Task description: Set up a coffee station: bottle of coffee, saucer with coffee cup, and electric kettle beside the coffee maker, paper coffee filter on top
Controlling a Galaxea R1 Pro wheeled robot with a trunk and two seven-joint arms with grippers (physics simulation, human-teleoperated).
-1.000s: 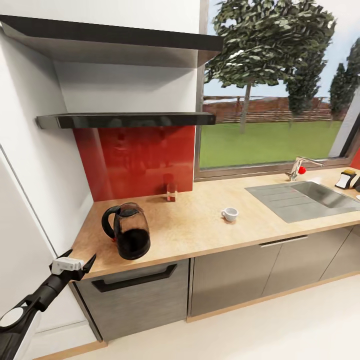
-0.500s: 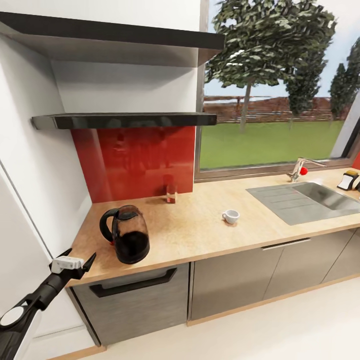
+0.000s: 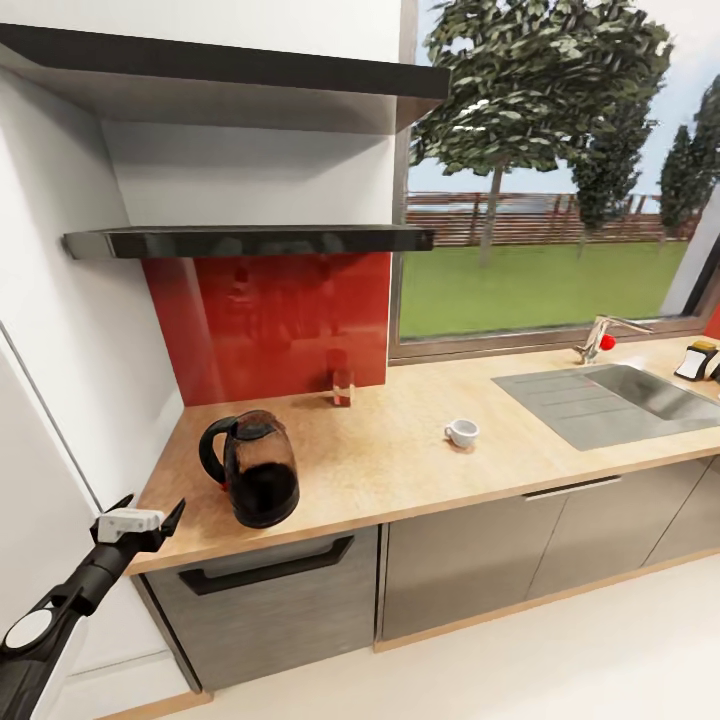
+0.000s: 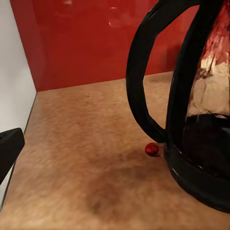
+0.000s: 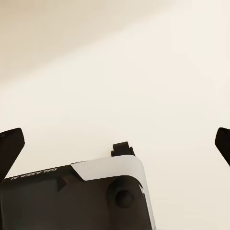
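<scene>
The left gripper [image 3: 140,520] is hanging just off the corner of the wooden countertop [image 3: 400,460] with its fingers spread and nothing between them, and it is pointing at the kettle [image 3: 255,468], which is standing near the front edge at the left end, handle turned toward the arm. The biggest risk, as I judge it, is a sideways nudge — the kettle is sitting close to the edge, and a finger catching the looped handle off-centre could tip it or push it off its base. The glossy black handle [image 4: 143,91] is looking smooth and rounded, likely to slip in a shallow pinch, while the smoky glass body is curving away and offering no flat face to grip. The cup [image 3: 461,432], small, white and rounded, is resting well apart from the kettle toward the sink [image 3: 600,400], whose grey metal is lying flush in the grainy wood. A small bottle-like thing [image 3: 342,384] is standing against the shiny red backsplash [image 3: 270,320]; it is too small to identify. The right gripper [image 5: 115,143] is facing pale floor, fingertips wide apart, empty.
</scene>
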